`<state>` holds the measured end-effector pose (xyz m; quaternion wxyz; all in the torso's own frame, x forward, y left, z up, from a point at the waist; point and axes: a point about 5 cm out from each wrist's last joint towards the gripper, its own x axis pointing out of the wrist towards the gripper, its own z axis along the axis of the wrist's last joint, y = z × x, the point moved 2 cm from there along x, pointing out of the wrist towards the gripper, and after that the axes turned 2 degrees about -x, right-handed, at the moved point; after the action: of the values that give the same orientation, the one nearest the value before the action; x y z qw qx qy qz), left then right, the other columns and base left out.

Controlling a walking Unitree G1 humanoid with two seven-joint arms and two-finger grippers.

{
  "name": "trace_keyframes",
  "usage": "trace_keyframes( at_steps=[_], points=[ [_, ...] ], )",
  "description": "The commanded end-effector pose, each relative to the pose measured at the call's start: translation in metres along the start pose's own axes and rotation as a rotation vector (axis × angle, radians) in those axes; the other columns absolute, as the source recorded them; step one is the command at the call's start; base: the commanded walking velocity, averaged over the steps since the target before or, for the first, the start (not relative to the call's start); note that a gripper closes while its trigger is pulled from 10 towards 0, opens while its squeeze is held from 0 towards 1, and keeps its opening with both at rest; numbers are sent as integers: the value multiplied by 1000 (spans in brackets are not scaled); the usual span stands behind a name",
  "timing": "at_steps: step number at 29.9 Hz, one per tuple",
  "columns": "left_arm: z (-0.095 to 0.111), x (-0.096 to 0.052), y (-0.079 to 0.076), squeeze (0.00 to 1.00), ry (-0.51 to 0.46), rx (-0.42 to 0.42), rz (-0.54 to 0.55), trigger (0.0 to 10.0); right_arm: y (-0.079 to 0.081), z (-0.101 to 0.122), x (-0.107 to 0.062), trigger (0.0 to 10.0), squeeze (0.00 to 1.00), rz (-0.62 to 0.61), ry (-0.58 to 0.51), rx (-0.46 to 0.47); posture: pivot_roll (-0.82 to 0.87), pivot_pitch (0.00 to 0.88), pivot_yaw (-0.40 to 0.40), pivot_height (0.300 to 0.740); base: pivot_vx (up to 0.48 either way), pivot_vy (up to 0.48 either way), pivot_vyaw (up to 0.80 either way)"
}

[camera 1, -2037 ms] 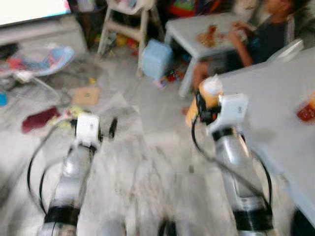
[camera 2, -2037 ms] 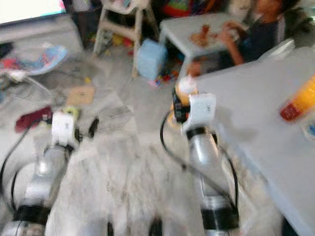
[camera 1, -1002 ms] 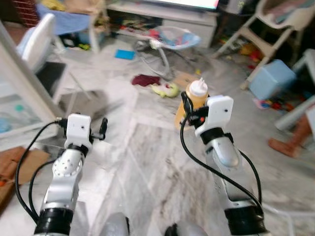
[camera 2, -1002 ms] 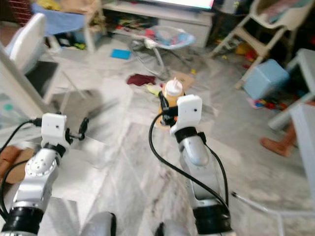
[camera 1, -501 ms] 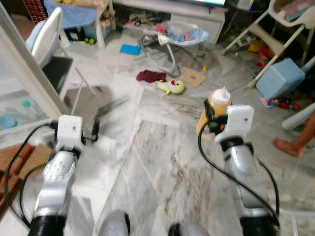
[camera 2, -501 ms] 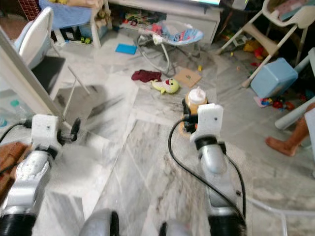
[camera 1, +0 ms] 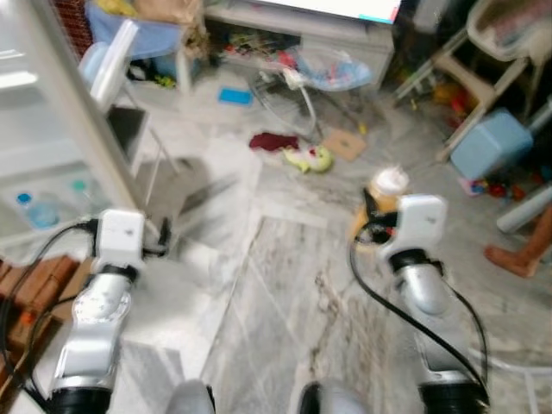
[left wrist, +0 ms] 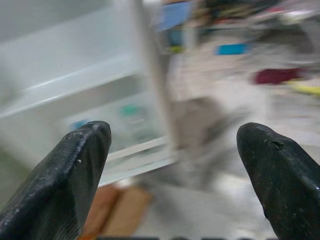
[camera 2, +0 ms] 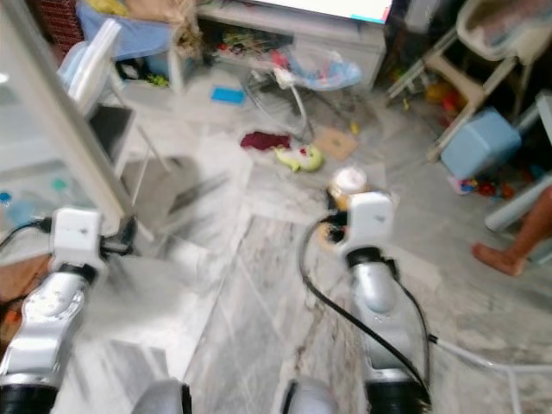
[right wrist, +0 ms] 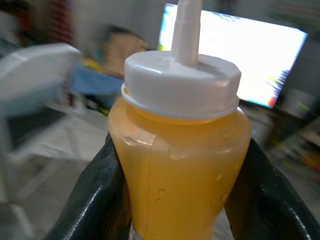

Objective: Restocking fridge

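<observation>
Between the right jaws (right wrist: 177, 165), a yellow sauce bottle (right wrist: 180, 150) with a white nozzle cap sits clamped upright, one black finger (right wrist: 95, 200) pressed to each side, held out over the marble floor (camera 1: 285, 293). The left jaws (left wrist: 175, 170) stand wide apart and empty, facing the open fridge (camera 1: 43, 164), whose door shelf holds blurred bottles (camera 1: 39, 207). Farther off lie scattered toys and a blue stool (camera 1: 490, 142).

I get bright, even indoor light w/ motion blur across both eye views, soft chair shadow on the marble floor (camera 1: 285, 285), TV screen (right wrist: 240, 55) blown out white, bg smeared behind the sharper sauce bottle (right wrist: 180, 165).
</observation>
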<state>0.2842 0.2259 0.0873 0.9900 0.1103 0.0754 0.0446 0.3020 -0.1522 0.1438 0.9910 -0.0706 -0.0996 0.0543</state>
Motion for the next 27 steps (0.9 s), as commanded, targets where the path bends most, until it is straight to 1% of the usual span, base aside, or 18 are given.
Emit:
trace_keyframes(
  at_steps=[1,6,10,14,18,19,20,21,27],
  points=[
    [-1,1,-1,0,10,10,12,10000,-8,-3,-1,10000,0,-22,10,-6,37,107,-75,740,0,469,800],
    [-1,3,-1,0,8,12,15,10000,-5,-3,1,10000,0,-15,5,-4,38,104,-78,740,0,472,800],
    [0,4,-1,0,4,11,18,10000,0,-2,2,10000,0,-3,-2,4,41,103,-80,740,0,472,800],
    [-1,4,-2,0,16,-11,-4,10000,0,-2,3,10000,0,-3,-2,3,43,105,-80,740,0,472,641],
    [-2,3,-6,0,20,-43,-62,10000,-4,-6,-1,10000,0,-16,11,19,43,107,-82,740,0,478,0],
    [-2,2,-9,0,18,-67,-88,10000,-5,-8,-2,10000,0,-17,17,17,35,100,-84,740,0,480,0],
    [-2,2,-9,0,18,-67,-88,10000,-5,-8,-2,10000,0,-17,17,17,35,100,-84,740,0,480,0],
    [-1,3,-12,0,14,-84,-105,10000,-7,-9,-2,10000,0,-21,22,12,27,88,-87,740,0,480,0],
    [2,10,-15,0,3,-102,-100,10000,-8,-8,4,10000,0,-23,23,26,23,74,-94,740,0,480,0]
  ],
)
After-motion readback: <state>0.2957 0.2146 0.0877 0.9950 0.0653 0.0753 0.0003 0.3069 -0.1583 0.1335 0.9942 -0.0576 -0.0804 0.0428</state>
